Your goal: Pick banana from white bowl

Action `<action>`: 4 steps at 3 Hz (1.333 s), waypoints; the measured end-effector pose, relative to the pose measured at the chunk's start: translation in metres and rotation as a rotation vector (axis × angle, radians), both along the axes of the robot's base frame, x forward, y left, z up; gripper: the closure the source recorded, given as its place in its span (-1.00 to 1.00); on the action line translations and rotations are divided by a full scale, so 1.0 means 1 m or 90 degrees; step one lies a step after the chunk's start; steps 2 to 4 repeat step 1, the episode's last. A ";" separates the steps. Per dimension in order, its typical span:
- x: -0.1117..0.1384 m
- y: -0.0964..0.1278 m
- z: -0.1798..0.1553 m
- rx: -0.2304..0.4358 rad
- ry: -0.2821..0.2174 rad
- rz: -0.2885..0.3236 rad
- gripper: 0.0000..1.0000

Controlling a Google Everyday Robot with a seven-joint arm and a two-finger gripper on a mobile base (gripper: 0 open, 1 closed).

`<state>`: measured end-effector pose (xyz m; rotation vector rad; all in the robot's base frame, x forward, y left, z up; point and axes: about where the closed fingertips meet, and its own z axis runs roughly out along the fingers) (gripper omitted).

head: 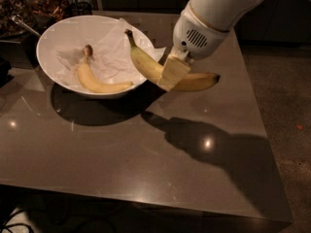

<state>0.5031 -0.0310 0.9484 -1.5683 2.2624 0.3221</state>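
The banana (146,64), deep yellow with a long dark stem and a dark tip, hangs in the air over the right rim of the white bowl (53,35). My gripper (171,74) is shut on the banana's middle and holds it above the table, its stem end over the bowl and its tip end out past the rim. The bowl is lined with crumpled white paper. A slimmer, paler banana (97,81) with a brown stub lies in the bowl's front.
The grey table (146,159) extends to the front and right, with its edge at the right and bare floor (286,106) beyond. Dark clutter (29,4) stands behind the bowl at the back left.
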 end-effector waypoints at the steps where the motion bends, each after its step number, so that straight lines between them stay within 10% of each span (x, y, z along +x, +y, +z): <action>1: -0.004 -0.003 -0.002 -0.002 0.002 -0.004 1.00; 4: -0.004 -0.003 -0.002 -0.002 0.002 -0.004 1.00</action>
